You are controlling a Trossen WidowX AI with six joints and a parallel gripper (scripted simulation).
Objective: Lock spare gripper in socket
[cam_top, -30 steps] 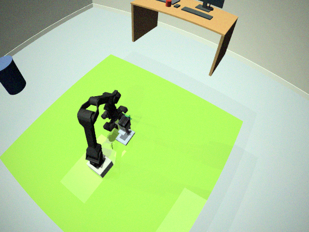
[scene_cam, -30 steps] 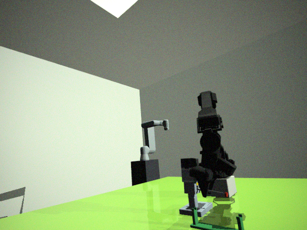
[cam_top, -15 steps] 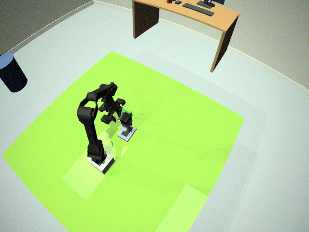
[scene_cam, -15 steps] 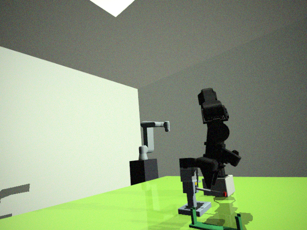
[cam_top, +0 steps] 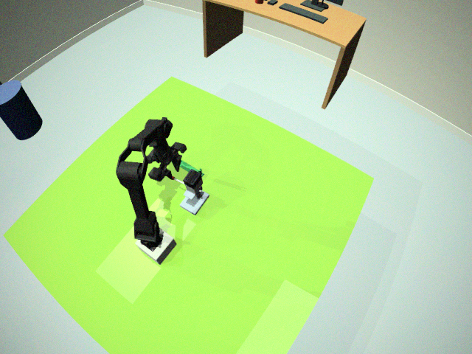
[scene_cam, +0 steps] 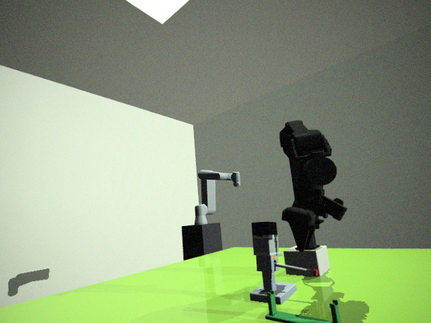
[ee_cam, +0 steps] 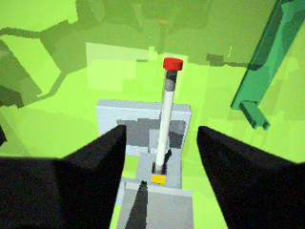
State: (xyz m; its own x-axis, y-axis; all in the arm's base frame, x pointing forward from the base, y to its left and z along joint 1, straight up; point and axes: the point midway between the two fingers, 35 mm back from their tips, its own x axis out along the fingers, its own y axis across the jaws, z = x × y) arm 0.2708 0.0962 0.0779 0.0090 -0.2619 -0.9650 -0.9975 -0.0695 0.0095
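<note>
The lock pin point(cam_top: 178, 180) point(scene_cam: 295, 268) point(ee_cam: 165, 119), a pale rod with a red head, sticks out sideways from the mount beside a yellow mark. Its inner end is hidden, so how deep it sits cannot be told. The mount point(cam_top: 192, 206) point(scene_cam: 255, 296) point(ee_cam: 107, 115) has a grey base plate and post. A grey body with a black block on top, apparently the spare gripper point(cam_top: 193, 177) point(scene_cam: 264, 228) point(ee_cam: 157, 210), stands upright on the post. My gripper point(cam_top: 174, 172) point(ee_cam: 162, 133) is open. In the wrist view its fingers flank the pin with gaps on both sides, touching nothing visible.
A green cradle point(cam_top: 188, 167) point(scene_cam: 295, 317) point(ee_cam: 262, 72) with two uprights stands near the mount, holding nothing visible. My arm's base point(cam_top: 155, 247) point(scene_cam: 301, 262) is on the pin's red-head side. A desk, a bin and a pedestal arm stand away in the background.
</note>
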